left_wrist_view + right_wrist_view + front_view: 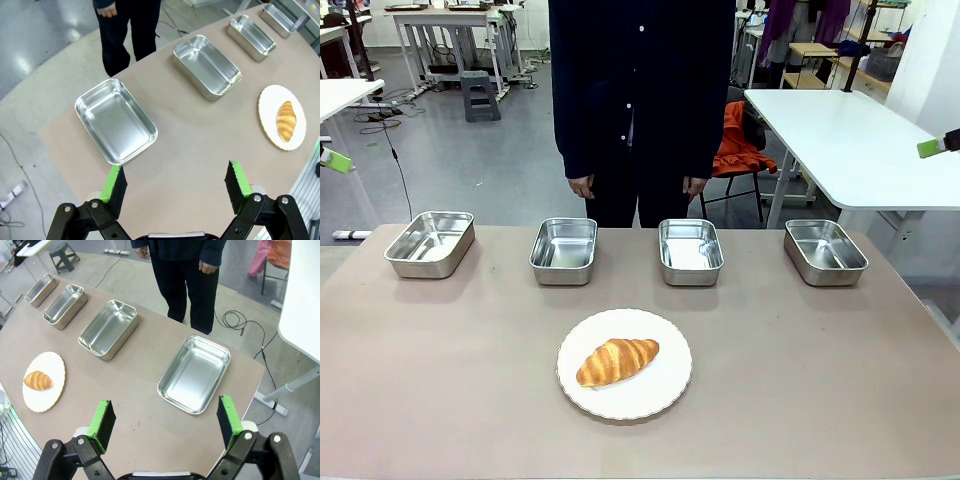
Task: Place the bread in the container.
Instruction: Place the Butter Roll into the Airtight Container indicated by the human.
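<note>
L gripper (175,182) & R gripper (167,420) both wide open, empty. Drop over bread (618,361), lower centre on plate (672,398), and pinch gently across its narrow width. Which of 4 pans (563,250) to use: can't tell.

Grey floor (470,170), white tables (850,140), step stool (480,95)

Left claw (175,177) and right claw (164,415): black, bolted (green pads (111,186)).
</note>
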